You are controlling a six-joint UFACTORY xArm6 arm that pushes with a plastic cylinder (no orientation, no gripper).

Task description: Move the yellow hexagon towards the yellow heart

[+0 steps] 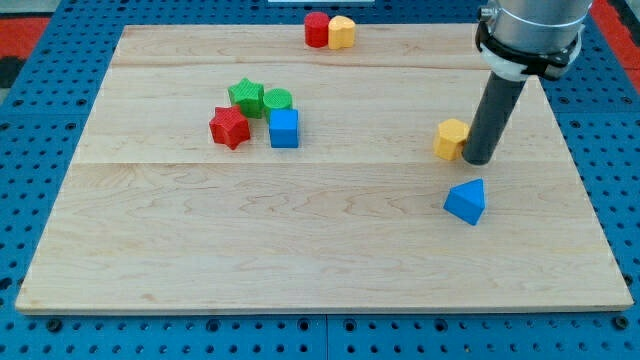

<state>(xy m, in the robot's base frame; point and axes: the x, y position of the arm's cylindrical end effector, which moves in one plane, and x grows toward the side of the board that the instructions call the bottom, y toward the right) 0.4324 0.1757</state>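
Camera view: tip (478, 160) touching right side of yellow hexagon (452, 138), right-centre of board (330, 250). No gripper, bare rod, holding nothing. Yellow heart (343, 32) far edge, left of hexagon, touching red block (317, 29). Risk: straight-left push misses heart, heads toward green/red/blue cluster. Off-centre contact likely spins hexagon off tip. Arm cut off at top; red block's shape unclear.

No readable text anywhere in the camera view.
The wooden board (330, 230), the coloured blocks and the dark rod above my tip (478, 160) carry no letters, numbers, brand marks or signs that can be made out.
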